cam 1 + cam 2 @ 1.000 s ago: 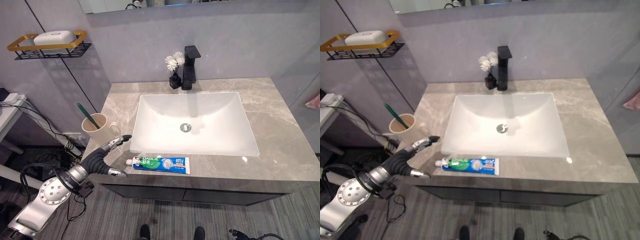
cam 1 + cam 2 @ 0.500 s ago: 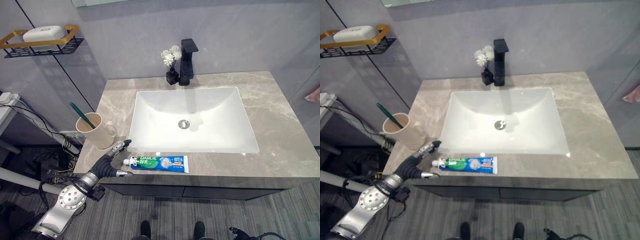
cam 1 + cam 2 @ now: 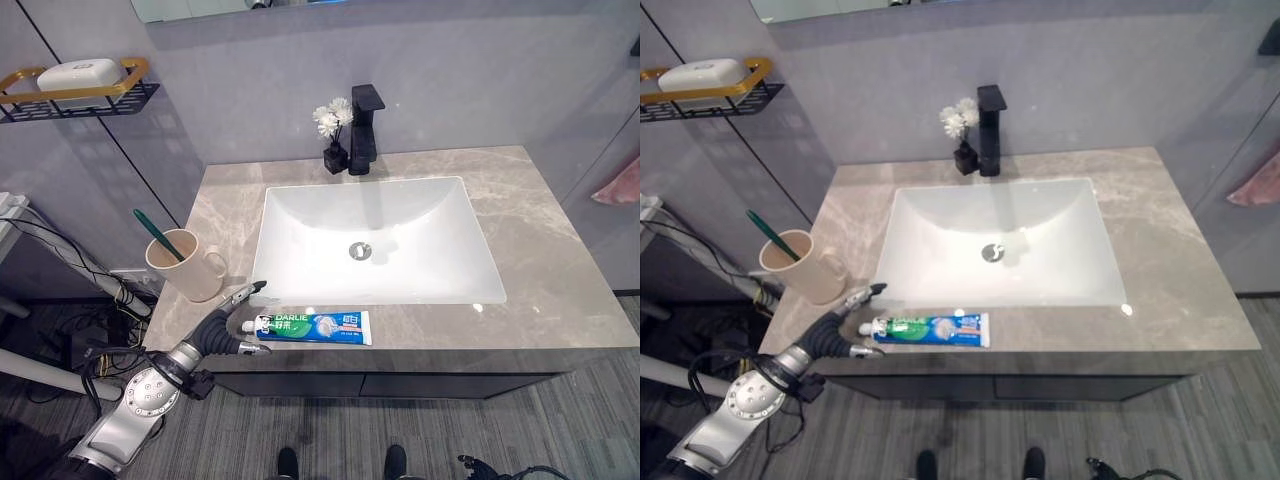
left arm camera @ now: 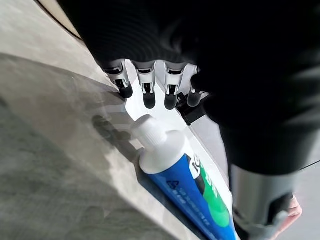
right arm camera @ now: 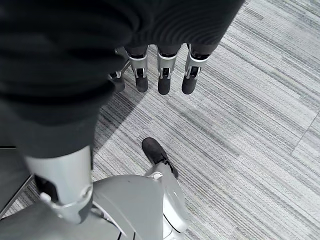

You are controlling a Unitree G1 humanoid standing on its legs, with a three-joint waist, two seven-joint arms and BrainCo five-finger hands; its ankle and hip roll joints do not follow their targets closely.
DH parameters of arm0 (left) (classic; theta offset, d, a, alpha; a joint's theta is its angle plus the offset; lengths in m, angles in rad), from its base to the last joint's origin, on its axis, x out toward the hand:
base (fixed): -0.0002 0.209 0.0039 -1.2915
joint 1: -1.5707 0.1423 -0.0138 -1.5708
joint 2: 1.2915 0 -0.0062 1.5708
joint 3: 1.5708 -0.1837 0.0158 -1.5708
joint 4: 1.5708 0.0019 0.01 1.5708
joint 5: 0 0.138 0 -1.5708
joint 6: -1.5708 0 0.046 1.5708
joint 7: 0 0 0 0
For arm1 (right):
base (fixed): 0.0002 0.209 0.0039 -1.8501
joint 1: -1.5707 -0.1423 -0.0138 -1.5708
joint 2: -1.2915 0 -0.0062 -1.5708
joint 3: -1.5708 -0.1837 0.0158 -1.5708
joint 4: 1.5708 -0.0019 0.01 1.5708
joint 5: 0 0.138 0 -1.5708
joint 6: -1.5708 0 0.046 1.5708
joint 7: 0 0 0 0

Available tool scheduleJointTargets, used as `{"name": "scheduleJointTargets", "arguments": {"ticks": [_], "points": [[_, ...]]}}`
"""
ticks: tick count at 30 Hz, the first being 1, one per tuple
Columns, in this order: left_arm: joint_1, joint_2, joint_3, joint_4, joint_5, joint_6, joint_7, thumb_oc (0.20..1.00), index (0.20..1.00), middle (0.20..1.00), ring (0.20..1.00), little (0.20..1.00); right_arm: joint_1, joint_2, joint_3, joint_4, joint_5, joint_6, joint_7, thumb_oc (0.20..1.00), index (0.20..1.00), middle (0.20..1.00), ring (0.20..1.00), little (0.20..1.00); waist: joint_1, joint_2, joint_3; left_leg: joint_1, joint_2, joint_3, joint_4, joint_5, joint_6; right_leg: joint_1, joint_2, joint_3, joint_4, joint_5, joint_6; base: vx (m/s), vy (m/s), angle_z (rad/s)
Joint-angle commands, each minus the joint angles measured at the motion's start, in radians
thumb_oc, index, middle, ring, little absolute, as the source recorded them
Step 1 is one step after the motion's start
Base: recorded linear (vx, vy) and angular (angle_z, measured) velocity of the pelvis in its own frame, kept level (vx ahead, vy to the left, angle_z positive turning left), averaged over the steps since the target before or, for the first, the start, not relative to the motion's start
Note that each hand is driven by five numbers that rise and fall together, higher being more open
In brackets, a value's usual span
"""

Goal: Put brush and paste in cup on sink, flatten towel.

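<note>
While the blue-and-green toothpaste tube with its white cap (image 3: 312, 327) lies flat along the front edge of the grey marble surface (image 3: 560, 270), just before the white rectangular sink basin (image 3: 372, 240), the left robot hand (image 3: 229, 322) sits at the tube's cap end with fingers (image 4: 145, 95) extended and thumb spread apart from them, clamped on nothing. The left wrist view shows the cap just beyond the dark fingertips, so the hand seems lined up to close around that end, though whether it touches yet is unclear. The beige ceramic mug (image 3: 188, 268) stands near the surface's left edge, close behind the hand, already holding the green-handled toothbrush (image 3: 155, 227) leaning against its rim; the paste likely goes there next. The right robot hand (image 5: 160, 75) hangs over the grey floor, fingers relaxed and empty.
</note>
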Motion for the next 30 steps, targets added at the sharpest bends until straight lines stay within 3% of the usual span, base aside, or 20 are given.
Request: {"name": "scheduleJointTargets", "arguments": {"ticks": [1,18,30], "points": [[-0.060,0.051,-0.035,0.006,0.037,-0.020,0.005,1.000,1.000,1.000,1.000,1.000,-0.024,0.006,0.023,-0.007,0.021,0.007,-0.023,1.000,1.000,1.000,1.000,1.000,-0.031,-0.025,0.009,-0.040,0.038,-0.018,0.004,0.058,-0.030,0.038,-0.065,0.077,0.012,0.007,0.056,0.00,0.000,0.00],[-0.063,0.004,0.004,0.017,0.122,0.003,0.058,1.000,1.000,1.000,1.000,1.000,-0.024,-0.048,-0.074,0.033,0.067,0.023,-0.040,1.000,1.000,1.000,1.000,1.000,-0.035,0.089,0.023,-0.052,0.033,-0.015,0.004,0.079,-0.039,0.035,-0.070,0.081,0.006,-0.005,0.049,0.00,-0.004,-0.01],[-0.058,-0.006,-0.017,0.028,0.174,0.004,0.065,1.000,1.000,1.000,1.000,1.000,-0.022,-0.074,-0.118,0.045,0.094,0.019,-0.057,1.000,1.000,1.000,1.000,1.000,-0.041,0.122,0.027,-0.051,0.036,-0.007,0.004,0.083,-0.042,0.033,-0.067,0.087,0.006,-0.011,0.047,0.00,-0.011,-0.02]]}}
